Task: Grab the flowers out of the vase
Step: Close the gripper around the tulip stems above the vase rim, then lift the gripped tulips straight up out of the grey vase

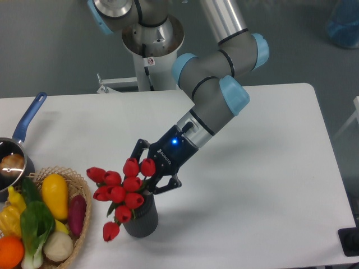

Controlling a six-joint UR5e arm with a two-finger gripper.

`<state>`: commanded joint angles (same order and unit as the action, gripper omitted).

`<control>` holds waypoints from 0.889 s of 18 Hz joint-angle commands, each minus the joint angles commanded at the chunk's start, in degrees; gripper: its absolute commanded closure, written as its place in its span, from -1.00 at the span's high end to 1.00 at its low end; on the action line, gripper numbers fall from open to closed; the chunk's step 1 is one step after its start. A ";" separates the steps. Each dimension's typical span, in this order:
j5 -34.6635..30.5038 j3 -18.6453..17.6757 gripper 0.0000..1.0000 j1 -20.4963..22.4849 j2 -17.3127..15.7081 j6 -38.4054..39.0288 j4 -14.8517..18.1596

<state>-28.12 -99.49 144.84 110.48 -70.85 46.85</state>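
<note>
Camera view, left to right. Far left of the gripper (147, 172), at the table (269, 168) edge: one steel saucepan (11, 163) with a blue handle pointing up and right, something pale inside. Below it, left and lower than the gripper: one wicker basket (83, 224) holding an orange, a yellow pepper, a green leafy vegetable, a yellow squash, a purple vegetable and a pale round one.

Flowers (120, 190): one bunch of red tulip buds, about ten counted, standing in the vase and fanning wider than it. Long axis of the bunch runs from the upper right by the fingers down to the lower left; lowest bud hangs past the vase's left side, leftmost buds reach toward the basket. Green stems barely show between buds.

Vase (141, 218): one, dark grey, upright, directly below the gripper, near the table's front edge, close beside the basket but not touching.

Gripper comes in from the upper right, tilted down-left, blue light on its body. Black fingers sit spread around the top right buds of the bunch, one above-left, one at the lower right; buds lie between them. Whether the fingers press the buds I cannot tell.

Arm links fill the space up and right of the gripper; base pedestal behind the table.
</note>
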 joint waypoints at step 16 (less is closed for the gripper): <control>1.23 10.10 -1.00 0.62 -8.09 24.51 0.26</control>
<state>-26.90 -89.39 145.46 102.40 -46.33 47.11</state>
